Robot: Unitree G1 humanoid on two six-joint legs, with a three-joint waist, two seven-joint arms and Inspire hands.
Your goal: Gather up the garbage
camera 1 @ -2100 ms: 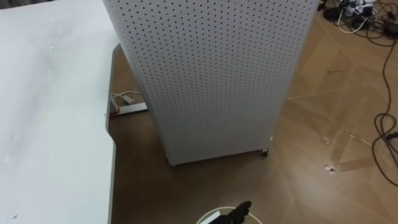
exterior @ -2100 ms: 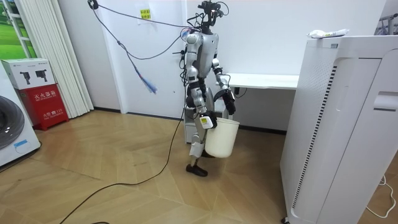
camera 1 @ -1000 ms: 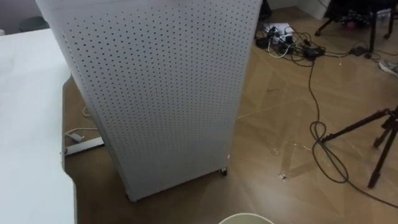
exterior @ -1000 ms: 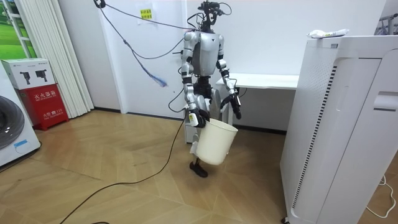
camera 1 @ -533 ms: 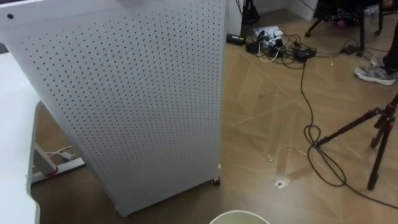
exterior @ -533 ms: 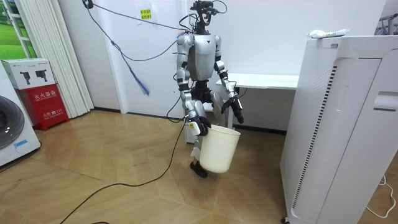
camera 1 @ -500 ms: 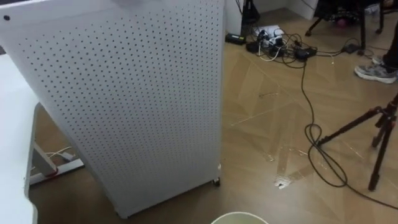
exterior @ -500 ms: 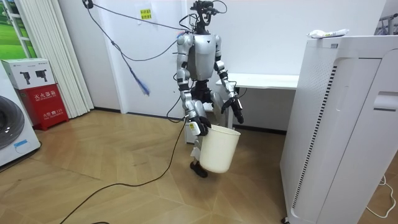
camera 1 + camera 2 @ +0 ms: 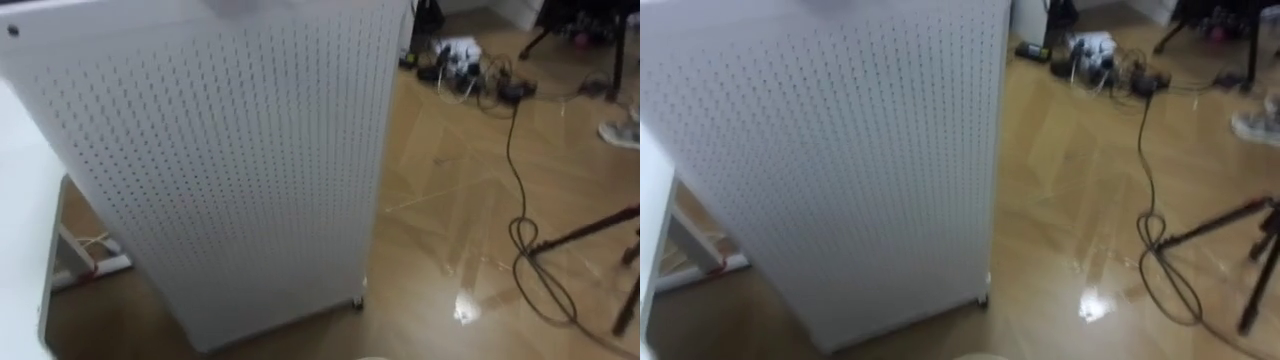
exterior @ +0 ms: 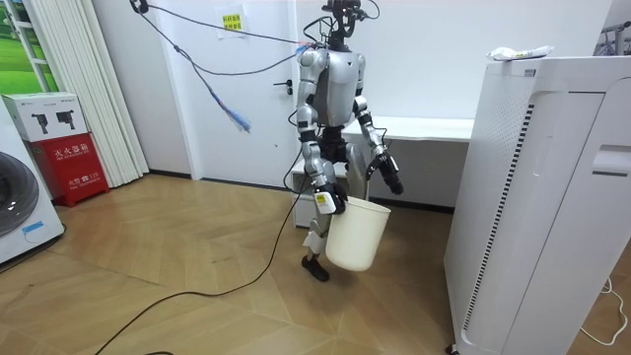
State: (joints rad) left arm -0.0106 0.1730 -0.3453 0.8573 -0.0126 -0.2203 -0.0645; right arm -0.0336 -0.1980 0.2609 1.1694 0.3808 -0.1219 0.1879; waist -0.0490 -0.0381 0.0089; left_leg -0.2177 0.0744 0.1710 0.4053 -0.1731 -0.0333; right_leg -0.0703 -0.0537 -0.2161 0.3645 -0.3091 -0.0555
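My right hand point(image 10: 326, 201) clamps the bucket point(image 10: 355, 237) rim; my left hand point(image 10: 391, 180) hangs open and empty. Open floor point(image 9: 450, 215) lies right of the cabinet's point(image 9: 220, 170) edge.

Bright even indoor light; pale glare patch on wood floor point(image 9: 466, 306); soft shadow under perforated cabinet point(image 9: 200, 170)

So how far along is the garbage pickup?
Done: the bucket is off the floor, gripped at its rim by the right hand. In hand: the robot stands by the desk, facing the cabinet. Left: all the picking. A pale spot on the floor may be litter, but it is blurred. The bucket's contents are hidden. The left hand hangs free.
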